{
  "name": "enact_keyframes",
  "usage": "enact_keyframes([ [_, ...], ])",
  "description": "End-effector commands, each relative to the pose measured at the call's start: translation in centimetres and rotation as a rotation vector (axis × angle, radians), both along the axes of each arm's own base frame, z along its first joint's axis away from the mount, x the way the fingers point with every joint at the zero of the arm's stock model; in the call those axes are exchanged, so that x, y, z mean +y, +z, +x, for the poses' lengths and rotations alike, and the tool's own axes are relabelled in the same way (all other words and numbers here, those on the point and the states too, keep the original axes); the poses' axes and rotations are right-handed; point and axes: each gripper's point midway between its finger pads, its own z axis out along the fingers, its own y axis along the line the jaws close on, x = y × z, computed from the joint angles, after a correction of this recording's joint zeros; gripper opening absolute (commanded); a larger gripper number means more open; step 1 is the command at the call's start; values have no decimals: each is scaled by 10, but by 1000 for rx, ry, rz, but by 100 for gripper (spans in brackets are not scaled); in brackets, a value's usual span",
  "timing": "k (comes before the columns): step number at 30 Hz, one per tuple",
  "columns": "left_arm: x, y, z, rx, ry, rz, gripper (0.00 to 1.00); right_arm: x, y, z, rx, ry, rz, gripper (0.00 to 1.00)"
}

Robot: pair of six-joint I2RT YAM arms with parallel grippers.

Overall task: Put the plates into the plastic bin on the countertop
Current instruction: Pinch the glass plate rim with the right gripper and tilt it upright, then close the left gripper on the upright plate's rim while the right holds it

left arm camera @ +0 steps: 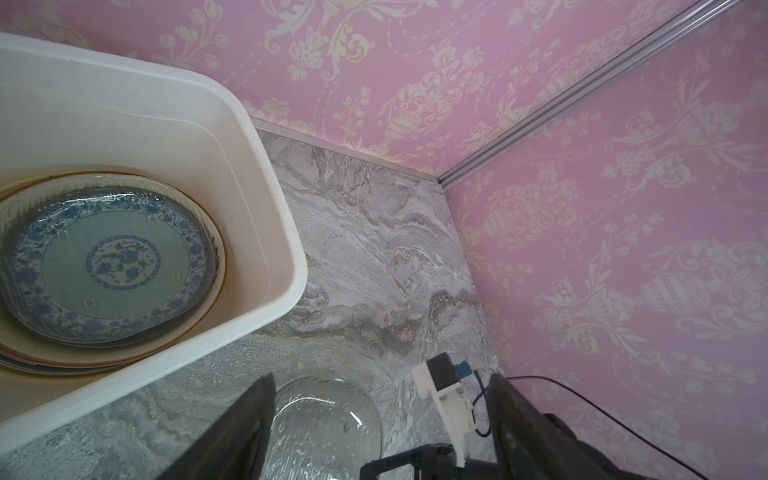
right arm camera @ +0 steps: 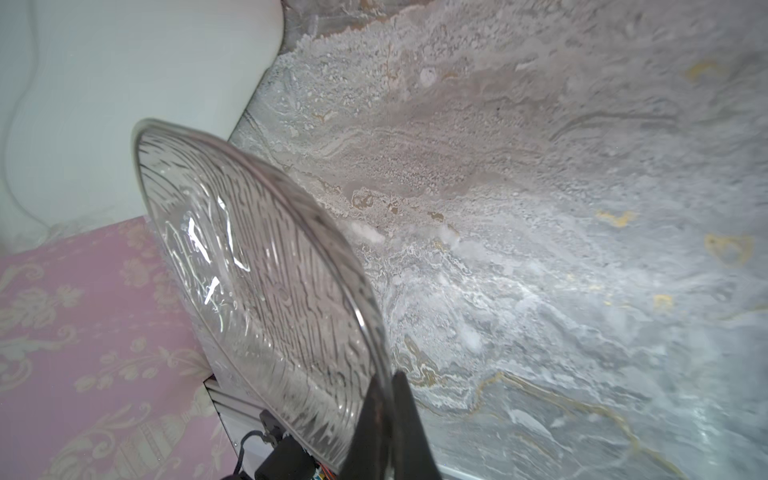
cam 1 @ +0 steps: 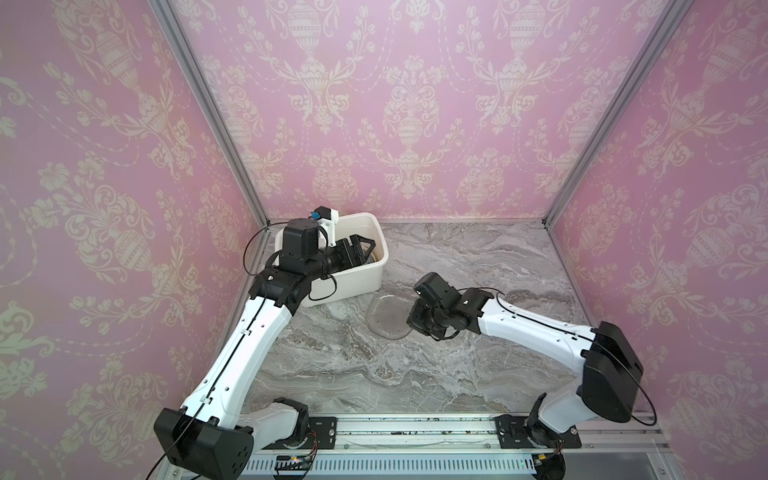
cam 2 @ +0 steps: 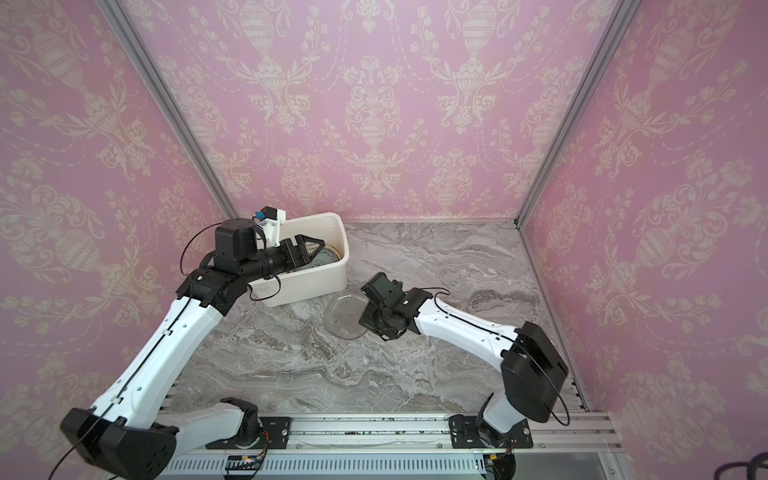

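- Done, as I read it: the bin (cam 1: pixel 353 284) holds a stack of plates (left arm camera: pixel 124 332). The blue plate (left arm camera: pixel 120 259) is near the top, and a clear one seems to lie over it. Cream rims show beneath. I cannot count the stack.
- Left to do: one glass plate (cam 1: pixel 388 313) is outside the bin, just beside its near corner. I see no other plate on the counter (cam 1: pixel 457 353), so I judge this to be the last one.
- My right claw (right arm camera: pixel 392 399) is clenched on that glass plate's rim, fingers pinching the edge nearest the arm. In the right wrist view the plate looks tilted off the counter, but from the top views I cannot tell whether it is lifted clear or has an edge resting.
- My left claw (cam 1: pixel 368 249) hangs over the bin with its jaws spread and nothing between them.
- Next, I reckon the plate has to go up over the bin's rim and down onto the stack. Glass gripped at one edge could slip or knock the wall.
- The counter is flat grey marble pattern with white and brownish veins, and apart from the bin and this plate I see nothing else lying on it.
- The room is pink wallpaper (cam 1: pixel 407 104) with cream urns and garlands on three sides, aluminium posts (cam 1: pixel 208 104) in the corners, and a metal rail (cam 1: pixel 415 432) along the front carrying both arm bases.
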Motion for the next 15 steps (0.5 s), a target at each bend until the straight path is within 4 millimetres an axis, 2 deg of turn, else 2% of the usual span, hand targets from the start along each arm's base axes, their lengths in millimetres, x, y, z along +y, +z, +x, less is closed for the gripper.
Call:
enact_keyframes([
  [1, -13, -16, -26, 75, -134, 85, 79, -50, 15, -11, -57, 98, -113, 0],
  [4, -24, -29, -43, 119, -217, 151, 78, -71, 35, -8, -117, 104, -86, 0],
  [7, -37, -40, -62, 135, -308, 201, 77, -82, 53, -7, -161, 115, -54, 0],
  [10, -48, -51, -75, 145, -366, 238, 75, -86, 65, -5, -200, 126, -25, 0],
  [15, -63, -54, -78, 140, -384, 223, 69, -84, 78, -2, -238, 146, 8, 0],
])
